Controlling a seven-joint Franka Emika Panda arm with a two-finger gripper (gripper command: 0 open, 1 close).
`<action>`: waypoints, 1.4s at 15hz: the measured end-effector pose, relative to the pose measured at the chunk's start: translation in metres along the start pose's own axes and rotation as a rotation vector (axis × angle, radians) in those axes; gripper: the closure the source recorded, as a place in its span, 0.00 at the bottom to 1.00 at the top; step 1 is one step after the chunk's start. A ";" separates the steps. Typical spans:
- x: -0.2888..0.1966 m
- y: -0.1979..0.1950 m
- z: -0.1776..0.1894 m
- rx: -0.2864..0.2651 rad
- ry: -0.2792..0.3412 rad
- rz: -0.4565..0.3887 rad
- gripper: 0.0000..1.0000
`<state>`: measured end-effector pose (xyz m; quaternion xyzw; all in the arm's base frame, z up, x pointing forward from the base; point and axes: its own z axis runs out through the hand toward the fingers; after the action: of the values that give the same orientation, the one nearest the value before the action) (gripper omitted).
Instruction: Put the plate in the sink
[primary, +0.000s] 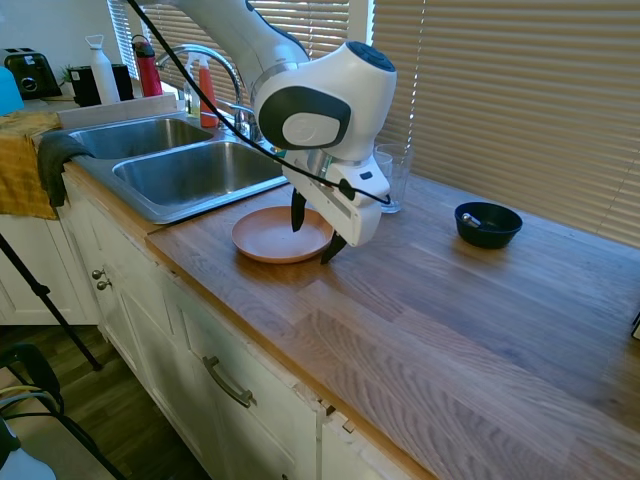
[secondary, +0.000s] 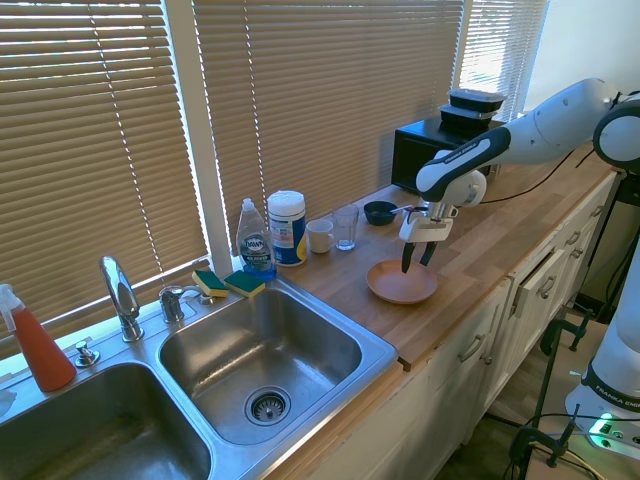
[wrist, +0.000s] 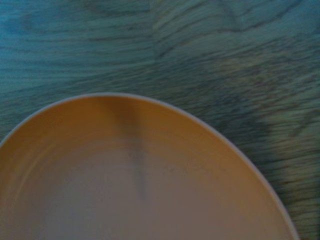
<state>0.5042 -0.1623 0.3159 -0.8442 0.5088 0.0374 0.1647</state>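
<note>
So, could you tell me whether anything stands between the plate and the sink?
Nothing visible does. The plate lies on the wooden counter just beside the sink, with bare wood between them. The gripper hangs over the plate, jaws open astride its rim.

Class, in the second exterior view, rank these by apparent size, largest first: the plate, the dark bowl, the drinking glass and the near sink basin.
1. sink
2. plate
3. dark bowl and drinking glass: too alike to rank.

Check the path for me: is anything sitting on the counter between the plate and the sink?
Nothing. In the second exterior view, only bare wooden counter separates the plate from the sink. The first exterior view agrees.
</note>
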 end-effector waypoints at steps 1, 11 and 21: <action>0.000 -0.001 0.000 0.003 -0.005 -0.002 1.00; 0.007 -0.003 0.006 0.019 -0.045 -0.024 1.00; 0.037 0.001 0.015 0.102 -0.146 -0.073 1.00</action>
<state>0.5231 -0.1892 0.2927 -0.8478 0.4654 0.0666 0.2454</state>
